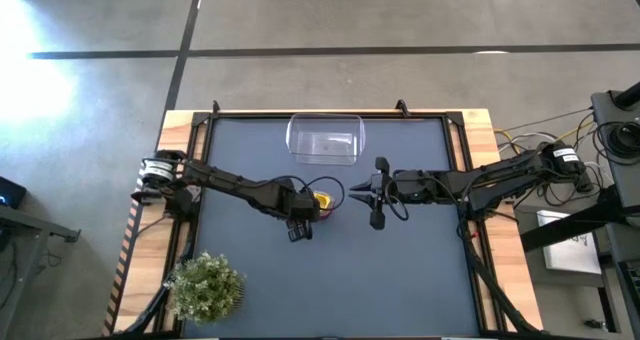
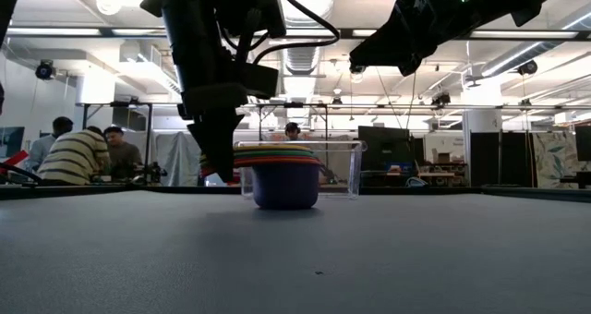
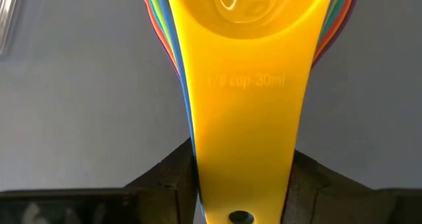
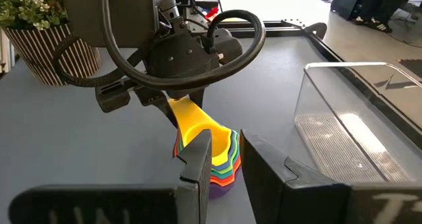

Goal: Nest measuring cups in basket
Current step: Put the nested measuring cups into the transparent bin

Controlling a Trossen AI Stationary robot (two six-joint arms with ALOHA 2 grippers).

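Now the left claw [image 3: 241,191] sits low at mid-tabletop, its fingers on either side of the yellow handle of the nested measuring cups [image 2: 277,175]; whether they pinch it I cannot tell. Those cups stand on the tabletop [image 1: 400,270], near side of the clear basket [image 1: 324,140]. Right claw [image 4: 227,165] hovers just beside the stack, narrowly parted, empty.

We see open mat near us and on the right; the nested measuring cups [image 1: 323,199] under the left gripper [image 1: 312,202] block the centre, basket [image 1: 324,140] beyond, potted plant [image 1: 205,286] near-left.
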